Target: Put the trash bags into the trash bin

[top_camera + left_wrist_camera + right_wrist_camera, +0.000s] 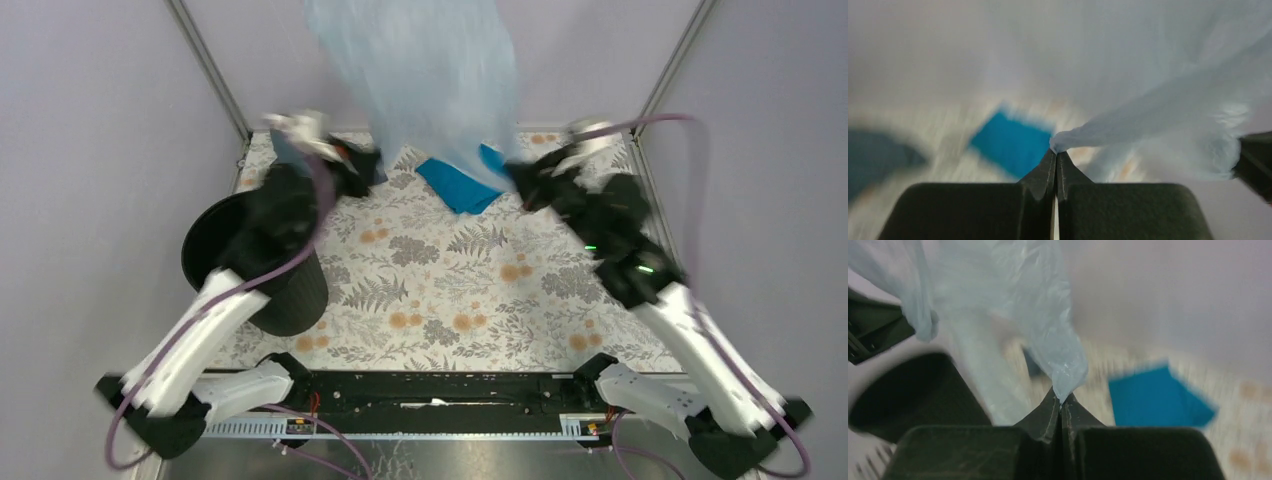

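My left gripper and right gripper pinch the translucent pale-blue plastic film bag aloft, not yet inside the round black ribbed bin.

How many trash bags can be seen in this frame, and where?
1. The trash bag is held up over the far side of the table, pinched by the left gripper and the right gripper, not in the trash bin. Another could be hidden behind it.
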Robot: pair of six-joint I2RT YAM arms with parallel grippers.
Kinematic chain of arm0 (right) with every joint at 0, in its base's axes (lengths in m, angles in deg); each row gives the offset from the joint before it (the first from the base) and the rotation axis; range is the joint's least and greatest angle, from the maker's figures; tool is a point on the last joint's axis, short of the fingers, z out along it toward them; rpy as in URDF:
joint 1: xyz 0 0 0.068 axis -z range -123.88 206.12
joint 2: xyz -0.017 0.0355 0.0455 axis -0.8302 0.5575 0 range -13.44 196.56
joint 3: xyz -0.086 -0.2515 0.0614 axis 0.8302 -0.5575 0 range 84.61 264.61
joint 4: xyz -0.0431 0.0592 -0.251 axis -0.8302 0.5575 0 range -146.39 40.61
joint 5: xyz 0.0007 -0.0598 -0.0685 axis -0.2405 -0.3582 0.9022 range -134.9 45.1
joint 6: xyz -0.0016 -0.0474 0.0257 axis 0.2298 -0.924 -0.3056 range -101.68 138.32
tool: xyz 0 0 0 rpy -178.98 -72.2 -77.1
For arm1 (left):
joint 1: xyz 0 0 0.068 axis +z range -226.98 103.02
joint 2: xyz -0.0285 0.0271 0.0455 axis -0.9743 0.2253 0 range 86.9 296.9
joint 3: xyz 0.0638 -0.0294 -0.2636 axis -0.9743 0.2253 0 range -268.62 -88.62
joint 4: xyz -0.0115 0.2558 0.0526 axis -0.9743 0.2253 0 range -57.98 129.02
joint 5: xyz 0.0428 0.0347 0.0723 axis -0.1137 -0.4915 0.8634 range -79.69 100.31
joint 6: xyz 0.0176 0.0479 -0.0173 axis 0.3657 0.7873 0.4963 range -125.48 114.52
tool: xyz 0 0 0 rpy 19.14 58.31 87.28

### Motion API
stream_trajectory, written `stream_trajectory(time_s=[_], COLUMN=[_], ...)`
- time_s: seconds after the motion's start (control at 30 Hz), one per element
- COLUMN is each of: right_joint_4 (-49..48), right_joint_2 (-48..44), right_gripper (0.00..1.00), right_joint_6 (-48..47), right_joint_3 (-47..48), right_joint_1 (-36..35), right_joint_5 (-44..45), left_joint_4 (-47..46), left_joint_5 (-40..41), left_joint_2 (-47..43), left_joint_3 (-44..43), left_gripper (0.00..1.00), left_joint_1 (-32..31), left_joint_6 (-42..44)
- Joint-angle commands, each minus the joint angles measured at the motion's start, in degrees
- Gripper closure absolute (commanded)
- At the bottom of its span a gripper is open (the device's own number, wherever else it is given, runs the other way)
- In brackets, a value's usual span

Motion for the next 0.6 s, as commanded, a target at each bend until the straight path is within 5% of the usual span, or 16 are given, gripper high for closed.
stream_trajectory(time_s=[0.0,0.1,0.33,0.43,0.57], right_joint_4=[6.7,6.1,20.9,15.8,13.1], right_joint_2=[7.6,5.3,16.1,12.1,6.0], right_gripper=[1.0,1.0,1.0,1.0,1.0], right_joint_6=[7.0,6.4,0.3,2.3,3.7], right_joint_3=[-25.7,-25.0,21.1,17.6,-3.3], right_joint_1=[0.0,0.0,0.0,0.0,0.0], right_joint_5=[0.2,1.0,-5.0,-7.1,-0.9], left_joint_4=[15.3,13.9,14.1,7.5,12.7], left_joint_5=[4.4,4.3,-9.8,-7.8,5.7], left_joint_2=[7.6,3.9,11.8,8.5,7.4], left_joint_3=[21.2,19.3,-19.1,-13.6,4.7], left_gripper=[1.0,1.0,1.0,1.0,1.0], left_joint_1=[0.1,0.1,-1.0,-1.8,-1.4], left_joint_6=[-3.5,-1.1,0.9,-0.6,-5.0])
